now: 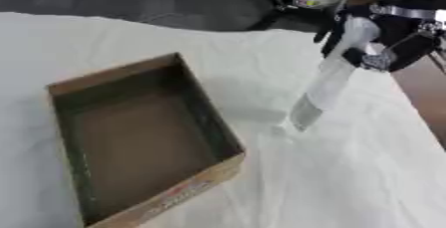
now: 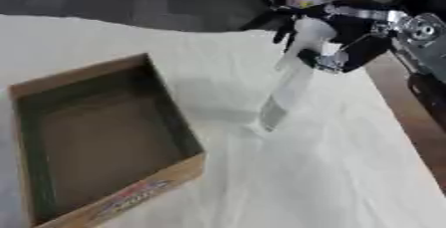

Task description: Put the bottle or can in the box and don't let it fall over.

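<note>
The robot's right hand (image 1: 383,43) curls around the top of a clear bottle (image 1: 327,85), which tilts above the white table (image 1: 348,172). An open cardboard box (image 1: 187,179) sits to its left, apart from the bottle.

Right hand (image 2: 348,33): its arm is cut off by the right edge of both views. Bottle (image 1: 329,80): clear and motion-blurred; its cap end is visible between the curled fingers (image 1: 353,55), and its contents cannot be told. Cardboard box (image 1: 139,137): near corner cut off by the lower edge; printing on its front wall is unreadable.
</note>
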Robot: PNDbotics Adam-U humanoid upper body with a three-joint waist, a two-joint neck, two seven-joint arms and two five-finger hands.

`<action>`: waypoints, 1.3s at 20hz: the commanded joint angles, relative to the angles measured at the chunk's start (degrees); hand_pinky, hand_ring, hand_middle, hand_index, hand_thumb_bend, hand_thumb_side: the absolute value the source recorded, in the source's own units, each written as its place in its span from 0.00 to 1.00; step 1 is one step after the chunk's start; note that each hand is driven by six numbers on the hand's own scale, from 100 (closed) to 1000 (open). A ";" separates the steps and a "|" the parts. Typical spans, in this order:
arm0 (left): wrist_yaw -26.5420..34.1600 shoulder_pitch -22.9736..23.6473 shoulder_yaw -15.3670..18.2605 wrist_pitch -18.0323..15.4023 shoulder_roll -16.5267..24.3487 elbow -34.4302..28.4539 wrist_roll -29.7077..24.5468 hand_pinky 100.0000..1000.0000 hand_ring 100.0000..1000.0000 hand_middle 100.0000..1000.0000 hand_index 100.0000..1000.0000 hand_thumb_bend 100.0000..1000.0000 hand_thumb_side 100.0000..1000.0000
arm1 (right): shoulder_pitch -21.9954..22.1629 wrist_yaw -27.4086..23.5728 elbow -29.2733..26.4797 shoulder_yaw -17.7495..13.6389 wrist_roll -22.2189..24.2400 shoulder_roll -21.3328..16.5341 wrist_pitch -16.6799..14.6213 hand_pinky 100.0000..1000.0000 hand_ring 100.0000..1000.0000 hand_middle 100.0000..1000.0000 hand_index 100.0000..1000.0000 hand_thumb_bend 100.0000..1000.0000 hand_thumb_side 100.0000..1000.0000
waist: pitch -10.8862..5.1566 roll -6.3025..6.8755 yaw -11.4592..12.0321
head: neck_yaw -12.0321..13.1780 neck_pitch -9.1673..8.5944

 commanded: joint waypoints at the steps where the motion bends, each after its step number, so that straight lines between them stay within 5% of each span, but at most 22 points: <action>1: -0.02 -0.58 0.52 -0.03 0.62 -1.18 -0.16 0.66 0.46 0.62 0.81 0.02 0.75 | -0.48 -1.37 -1.34 -0.50 0.53 -1.76 -0.40 0.49 0.41 0.53 0.45 0.00 0.00 | -0.90 0.15 0.00 | -0.41 -0.79; 3: -0.01 -0.60 0.54 -0.02 0.63 -1.18 -0.15 0.66 0.46 0.62 0.81 0.02 0.75 | -0.39 -1.83 -1.70 -0.51 0.46 -1.76 -0.84 0.43 0.37 0.49 0.40 0.00 0.00 | -0.95 0.10 0.01 | -0.42 -0.77; 7: 0.03 -0.62 0.58 -0.01 0.67 -1.18 -0.12 0.66 0.46 0.62 0.81 0.02 0.75 | -0.15 -2.54 -2.15 -0.48 0.16 -1.79 -1.79 0.28 0.26 0.37 0.27 0.16 0.00 | -1.07 0.06 0.06 | -0.41 -0.70; 8: 0.06 -0.62 0.59 -0.02 0.69 -1.18 -0.10 0.66 0.46 0.61 0.81 0.02 0.75 | -0.12 -2.69 -2.19 -0.45 -0.06 -1.77 -1.86 0.17 0.19 0.30 0.20 0.18 0.00 | -1.11 0.06 0.06 | -0.41 -0.68; 12: 0.18 -0.61 0.64 -0.02 0.71 -1.18 -0.06 0.66 0.46 0.61 0.81 0.02 0.74 | 0.01 -3.98 -2.63 -0.22 -0.57 -1.63 -1.97 0.00 0.15 0.25 0.14 0.17 0.00 | -1.28 0.06 0.04 | -0.44 -0.64; 26: 0.72 0.15 0.93 0.12 0.98 -1.18 0.25 0.66 0.46 0.61 0.81 0.02 0.74 | -0.23 -7.23 -4.42 -0.08 0.30 -2.35 -1.47 0.00 0.13 0.23 0.11 0.17 0.00 | -3.18 0.41 -0.95 | 0.03 0.35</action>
